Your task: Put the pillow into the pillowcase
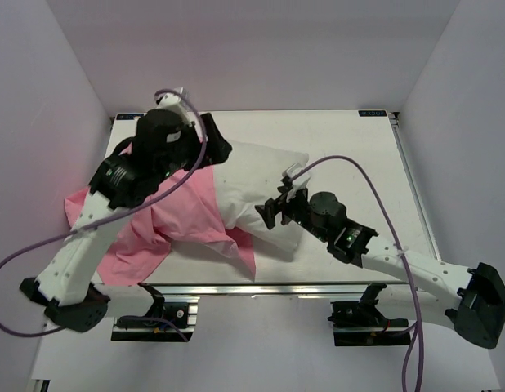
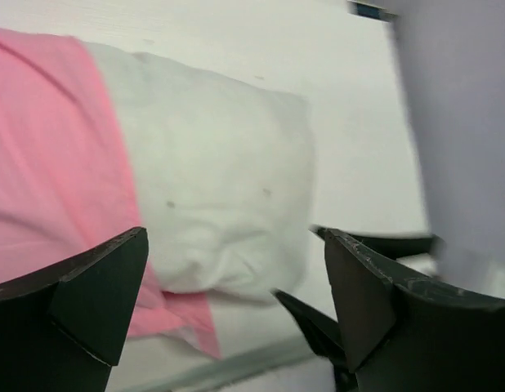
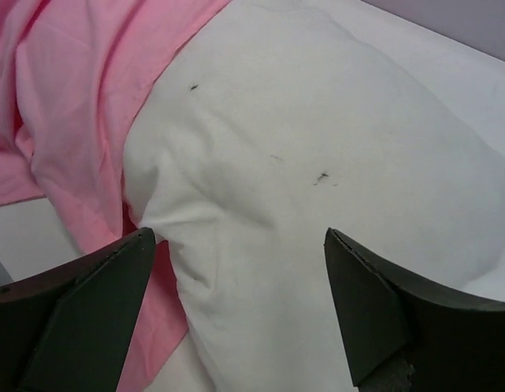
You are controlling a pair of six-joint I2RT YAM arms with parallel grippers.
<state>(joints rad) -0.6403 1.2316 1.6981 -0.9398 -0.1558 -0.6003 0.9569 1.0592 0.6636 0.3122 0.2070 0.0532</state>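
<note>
Your left hand (image 2: 234,245) and right hand (image 3: 240,245) are gaping wide, empty; the pillow (image 1: 261,175) is apparently sitting only partway inside the pillowcase (image 1: 179,216).

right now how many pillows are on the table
1. The pillow lies in the middle of the table, its left part covered by the pink pillowcase, its right end bare. The bunched fabric could hide something, but no second pillow shows.

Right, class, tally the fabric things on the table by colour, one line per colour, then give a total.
White: 1, the pillow
Pink: 1, the pillowcase
Total: 2
</note>
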